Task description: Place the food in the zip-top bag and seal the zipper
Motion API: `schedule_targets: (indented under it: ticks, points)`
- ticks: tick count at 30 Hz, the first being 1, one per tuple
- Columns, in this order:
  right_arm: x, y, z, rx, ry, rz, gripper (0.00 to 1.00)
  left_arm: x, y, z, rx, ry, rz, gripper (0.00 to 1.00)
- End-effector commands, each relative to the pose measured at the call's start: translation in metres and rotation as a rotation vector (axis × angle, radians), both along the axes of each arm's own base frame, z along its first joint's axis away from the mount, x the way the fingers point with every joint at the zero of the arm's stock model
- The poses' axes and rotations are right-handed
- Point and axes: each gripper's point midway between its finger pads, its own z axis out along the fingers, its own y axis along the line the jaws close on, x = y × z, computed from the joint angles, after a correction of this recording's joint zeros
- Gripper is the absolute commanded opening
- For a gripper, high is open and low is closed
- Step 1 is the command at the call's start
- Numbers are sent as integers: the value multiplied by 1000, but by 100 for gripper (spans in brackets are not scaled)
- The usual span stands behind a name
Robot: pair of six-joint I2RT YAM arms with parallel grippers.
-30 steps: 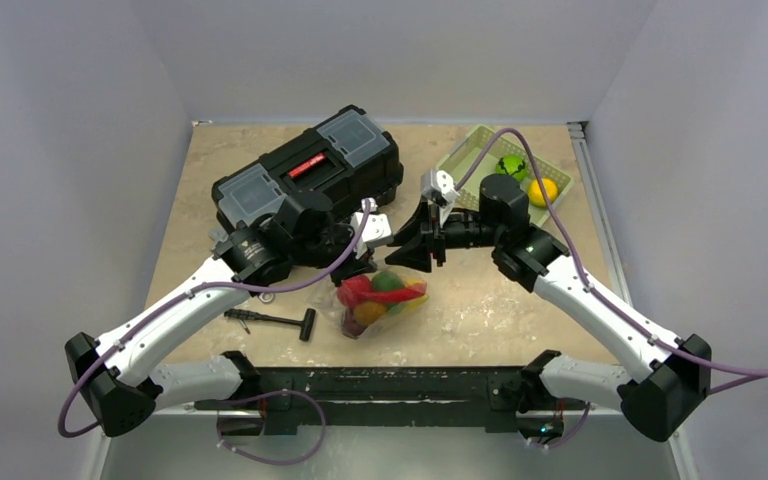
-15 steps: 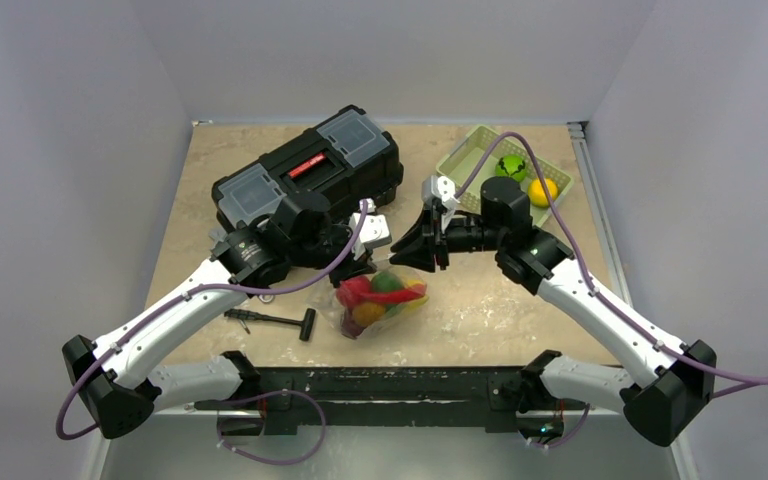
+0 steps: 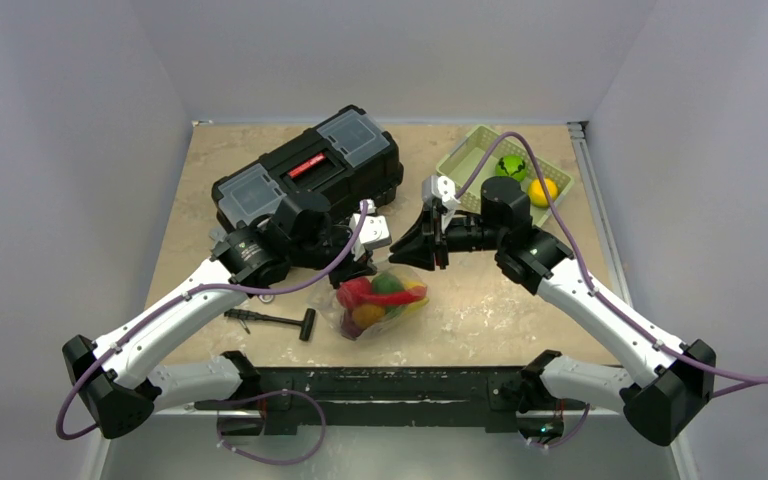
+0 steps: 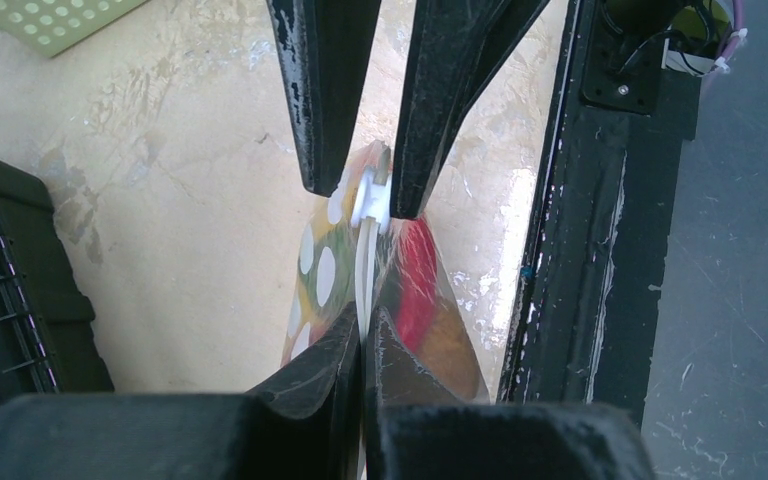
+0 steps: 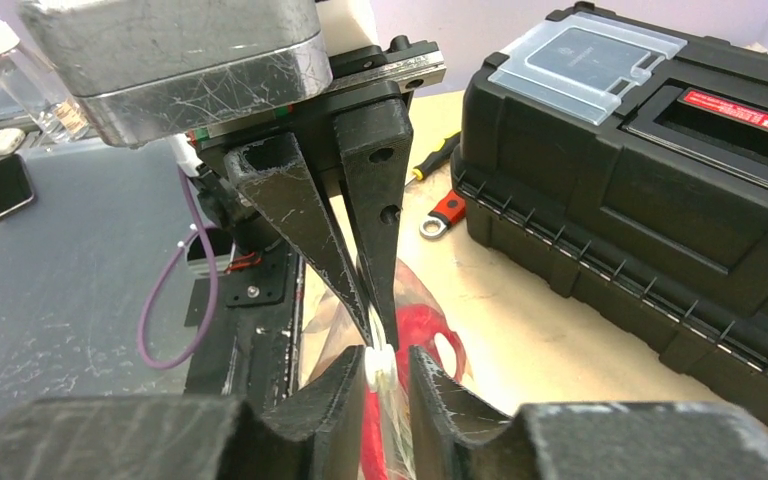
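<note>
Right arm has shifted slightly since a second ago, and its fingers have drawn in. Left arm and bag look unchanged.

Bag [image 3: 380, 300] lies on the table [image 3: 480, 312] in front of the toolbox [image 3: 310, 175], between the two arms, with its mouth edge lifted. Food [image 3: 365, 292] in red, green, orange and yellow sits inside it. A green piece [image 3: 508, 167] and a yellow piece [image 3: 543, 190] are in the basket [image 3: 470, 152] at far right, not bagged.

Left claw [image 4: 365, 330] is pressed together on the zipper [image 4: 364, 270], pinching the strip edge-on. Probable reason: it anchors the strip and holds it upright and taut, so the other arm has something to work against.

Right claw [image 5: 385, 360] straddles the white knob on the same strip, tip to tip with the left. The gap is narrow. One finger touches the strip, but I cannot tell whether the other does, so the grip is unconfirmed.

Judgement: this is the sealing step, only just begun. The next move calls for a firm squeeze, then a run along the strip away from the left claw. Risks: the strip slips out sideways, or the mouth seals only partway.
</note>
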Motion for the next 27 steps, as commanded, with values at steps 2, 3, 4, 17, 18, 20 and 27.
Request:
schedule_targets:
  ticks: [2,3,4,17,18,20,27]
  points:
    - [-4,5,12,36,-53,39,25,2,-7,26,-67,-39,-27,0]
    - [-4,5,11,34,-53,40,25,2,-7,27,-68,-40,-27,0]
    - [-4,5,11,34,-55,41,25,2,-7,27,-68,-41,-27,0]
    - [-12,8,1,14,-58,64,36,2,-7,26,-69,-32,-27,0]
    - [-11,8,0,12,-61,56,34,2,-7,27,-72,-32,-28,0]
    - [-9,8,-2,2,-59,42,27,2,-7,27,-73,-31,-30,0]
    - [-10,11,-4,-14,-58,64,5,1,-7,28,-76,-29,-35,0]
